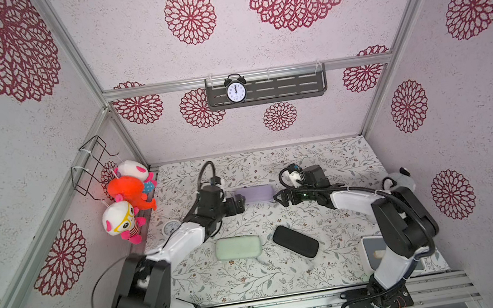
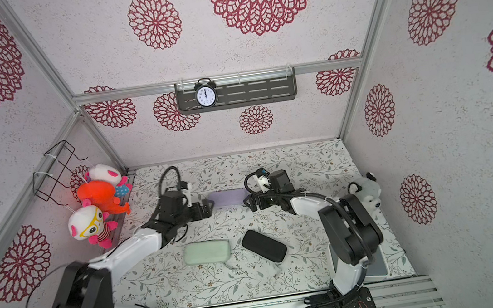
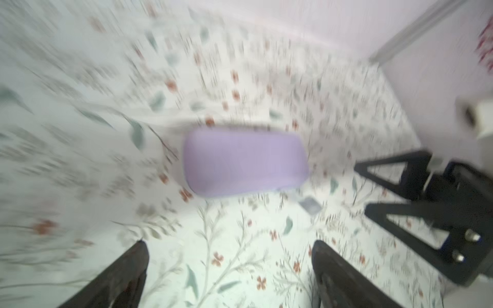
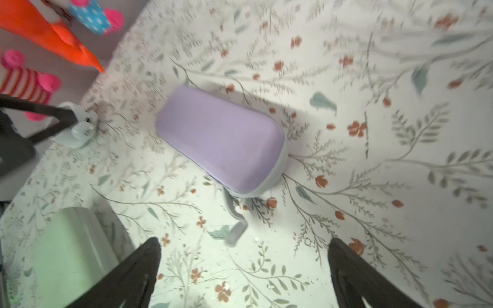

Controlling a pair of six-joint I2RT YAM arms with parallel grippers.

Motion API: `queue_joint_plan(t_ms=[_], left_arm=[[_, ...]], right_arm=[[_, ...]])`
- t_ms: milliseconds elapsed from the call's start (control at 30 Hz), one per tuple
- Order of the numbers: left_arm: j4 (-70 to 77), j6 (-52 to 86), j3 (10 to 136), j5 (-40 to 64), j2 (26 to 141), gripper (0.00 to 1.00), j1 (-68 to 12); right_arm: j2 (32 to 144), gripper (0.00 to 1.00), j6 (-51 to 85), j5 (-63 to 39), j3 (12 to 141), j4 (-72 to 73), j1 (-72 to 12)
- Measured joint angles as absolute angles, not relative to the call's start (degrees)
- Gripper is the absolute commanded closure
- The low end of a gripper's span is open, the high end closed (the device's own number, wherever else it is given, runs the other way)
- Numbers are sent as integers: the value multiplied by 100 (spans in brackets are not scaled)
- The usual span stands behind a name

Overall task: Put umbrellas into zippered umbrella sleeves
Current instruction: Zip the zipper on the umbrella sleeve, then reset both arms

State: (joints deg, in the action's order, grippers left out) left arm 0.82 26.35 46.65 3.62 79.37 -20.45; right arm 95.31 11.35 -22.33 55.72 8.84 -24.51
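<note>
The lilac zippered umbrella sleeve (image 1: 252, 195) (image 2: 228, 197) lies shut on the floral cloth at the back, between my two grippers. My left gripper (image 1: 240, 204) (image 3: 229, 245) is open just off its left end, touching nothing. Off the right end my right gripper (image 1: 278, 197) (image 4: 245, 241) also stands open and empty. In the wrist views the lilac sleeve (image 3: 244, 162) (image 4: 218, 141) lies ahead of the fingertips, its grey zip pull (image 4: 236, 234) trailing on the cloth. Nearer the front lie the shut mint green sleeve (image 1: 238, 247) and black sleeve (image 1: 295, 241). The umbrellas are hidden.
Plush toys (image 1: 126, 194) hang on the left wall above a small round clock (image 1: 171, 227) on the cloth. A grey-and-white plush (image 1: 399, 180) and a white tray (image 1: 373, 251) sit at the right edge behind my right arm. An alarm clock (image 1: 236, 92) stands on the back shelf.
</note>
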Motion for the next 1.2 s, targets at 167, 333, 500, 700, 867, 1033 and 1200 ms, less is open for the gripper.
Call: queue_joint_plan(t_ms=[167, 333, 500, 700, 867, 1033, 1200], left_arm=[[650, 1874, 3894, -1146, 5502, 2, -1653], [1549, 1278, 1876, -1979, 3979, 2, -423], [2169, 1271, 1627, -1518, 5216, 2, 958], [3977, 1498, 1535, -644, 7636, 2, 1380], [5148, 1406, 1793, -491, 8919, 2, 1267], [4976, 1179, 2335, -1066, 8899, 2, 764], [5050, 998, 2388, -1413, 8897, 2, 550]], right_arm=[[7813, 1, 1024, -1509, 4871, 982, -2265], [6571, 1, 307, 405, 3498, 1944, -1765], [6938, 2, 263, 1066, 2051, 3323, -532], [8097, 1, 121, 1083, 1337, 5124, -327], [8892, 1, 62, 1059, 1341, 5898, -237], [8873, 1, 60, 1081, 1417, 6316, -191], [8871, 1, 56, 1026, 1457, 6423, -185]])
